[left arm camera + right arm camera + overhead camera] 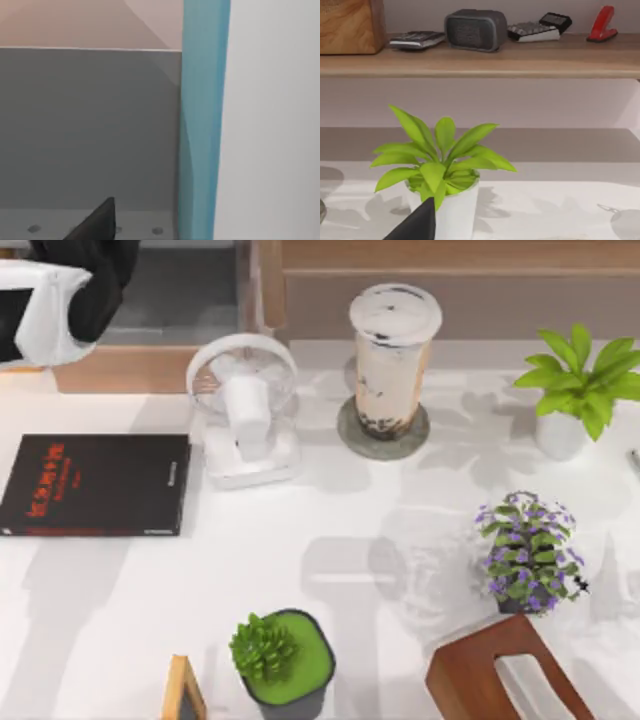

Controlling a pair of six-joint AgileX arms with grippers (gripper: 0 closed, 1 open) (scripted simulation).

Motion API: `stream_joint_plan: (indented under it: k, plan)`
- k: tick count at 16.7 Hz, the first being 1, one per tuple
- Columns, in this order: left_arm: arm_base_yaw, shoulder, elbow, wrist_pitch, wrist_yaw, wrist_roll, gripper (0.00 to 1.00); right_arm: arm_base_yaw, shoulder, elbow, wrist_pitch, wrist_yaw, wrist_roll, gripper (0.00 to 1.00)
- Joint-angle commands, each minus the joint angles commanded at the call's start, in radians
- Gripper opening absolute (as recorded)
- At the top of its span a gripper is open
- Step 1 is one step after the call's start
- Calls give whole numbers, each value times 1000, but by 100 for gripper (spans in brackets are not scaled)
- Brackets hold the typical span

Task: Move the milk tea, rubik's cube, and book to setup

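Looking at the milk tea (392, 360): it stands upright on a round coaster (352, 435) at the table's (330, 540) back middle, just right of the small fan (243, 405). Probably top-heavy, thin-walled and slick (liquid sloshes), so grip mid-body, gently, below the lid. Left arm (60, 290) sits at the back-left corner; its wrist view shows a teal edge, not the book. Can't tell either gripper's opening.
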Motion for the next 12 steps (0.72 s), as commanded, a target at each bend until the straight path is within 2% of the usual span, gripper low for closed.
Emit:
stream_joint_plan:
  k: [8,12]
  plan:
    - [6,51,73,-22,7,0,100,0,0,0,0,0,0,100]
    - [6,51,73,-22,7,0,70,0,0,0,0,0,0,100]
